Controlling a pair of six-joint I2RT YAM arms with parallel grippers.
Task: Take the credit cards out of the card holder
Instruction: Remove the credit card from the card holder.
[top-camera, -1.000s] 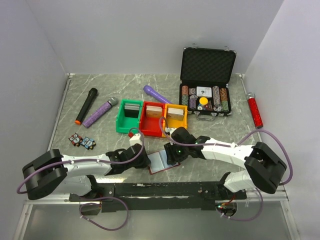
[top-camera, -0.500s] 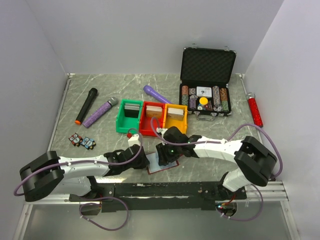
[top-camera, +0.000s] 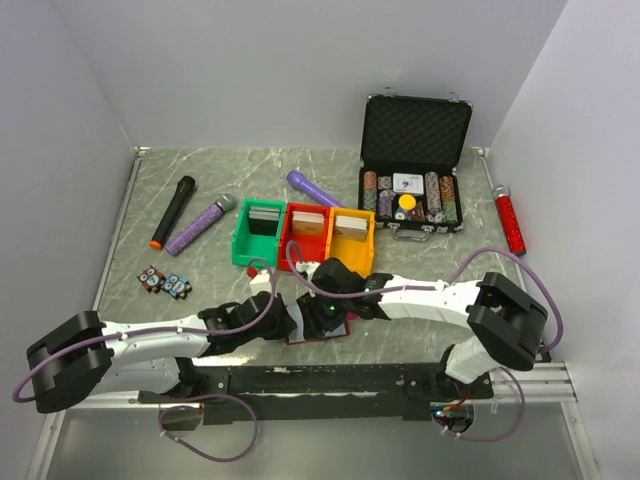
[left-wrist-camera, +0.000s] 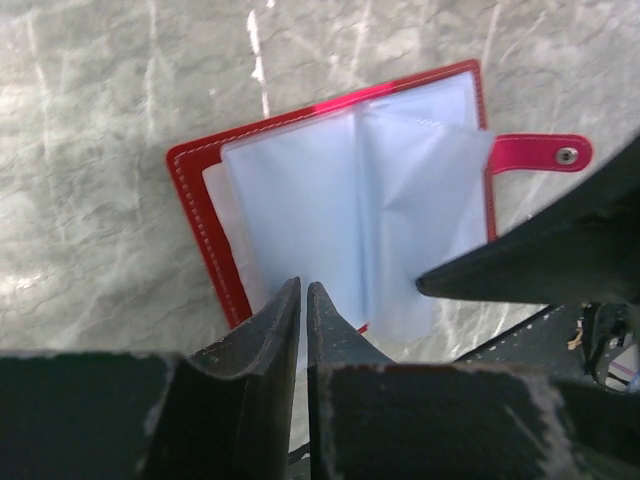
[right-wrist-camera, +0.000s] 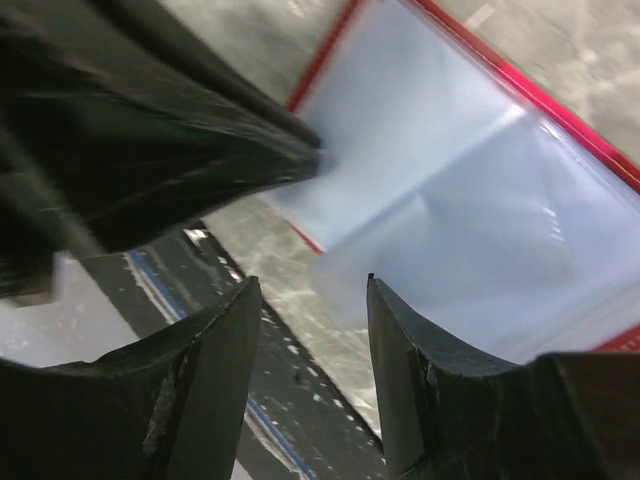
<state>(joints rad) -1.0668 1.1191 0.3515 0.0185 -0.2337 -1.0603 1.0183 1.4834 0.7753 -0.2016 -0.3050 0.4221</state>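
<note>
The card holder (left-wrist-camera: 340, 190) lies open on the marble table, with a red cover, pale blue sleeves and a snap tab (left-wrist-camera: 540, 153). No credit cards show in the sleeves. My left gripper (left-wrist-camera: 303, 287) is at the holder's near edge, jaws almost together on a thin strip of pale sleeve. My right gripper (right-wrist-camera: 310, 290) stands open just above the holder's corner, one fingertip (right-wrist-camera: 385, 300) over the sleeve (right-wrist-camera: 450, 200) and nothing between the fingers. In the top view both grippers (top-camera: 292, 322) (top-camera: 318, 316) meet over the card holder (top-camera: 318, 338) and cover most of it.
Green (top-camera: 256, 233), red (top-camera: 305, 238) and yellow (top-camera: 350, 238) bins stand just behind. An open black chip case (top-camera: 412, 185), a purple mic (top-camera: 312, 187), another purple mic (top-camera: 200, 225), a black mic (top-camera: 172, 210) and a red tube (top-camera: 510, 222) lie further back. A black rail (top-camera: 320, 380) runs along the near edge.
My right gripper has swung left and now hangs over the card holder beside the left gripper. The left arm has stretched lower and further left. The holder is more covered.
</note>
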